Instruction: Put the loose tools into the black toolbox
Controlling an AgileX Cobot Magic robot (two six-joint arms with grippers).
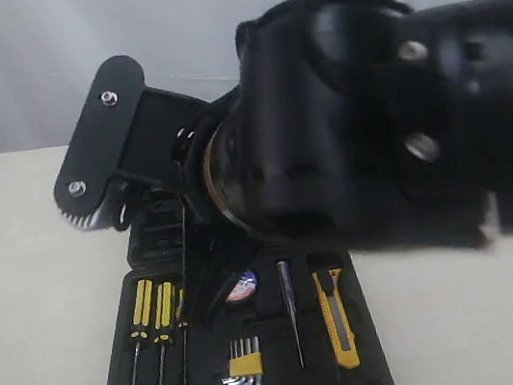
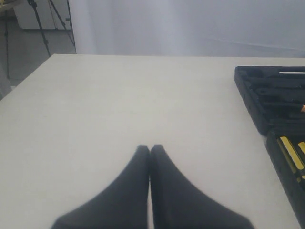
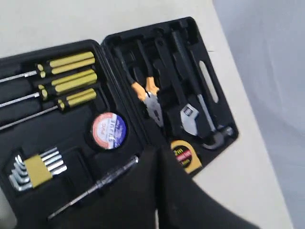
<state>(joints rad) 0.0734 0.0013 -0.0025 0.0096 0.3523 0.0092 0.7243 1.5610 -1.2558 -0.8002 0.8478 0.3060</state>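
The black toolbox [image 3: 217, 102] lies open on the table, both halves flat. In its recesses I see the pliers [image 3: 147, 93] with black-orange handles, the black tape roll [image 3: 109, 131] with its blue-white label, and the yellow 2m tape measure [image 3: 186, 155]. The yellow-black utility knife [image 1: 339, 331] lies in the box's near half, right of the tape roll [image 1: 241, 286]. My right gripper [image 3: 158, 150] hangs shut and empty above the box, beside the tape measure. My left gripper [image 2: 150, 149] is shut and empty over bare table, left of the toolbox [image 2: 267, 95].
Three yellow-black screwdrivers [image 3: 66, 78], a hex key set [image 3: 33, 169], a thin tester screwdriver [image 3: 95, 186], a wrench [image 3: 190, 119] and a hammer [image 3: 214, 136] sit in the box. The right arm [image 1: 355, 138] fills much of the exterior view, hiding the box's far half.
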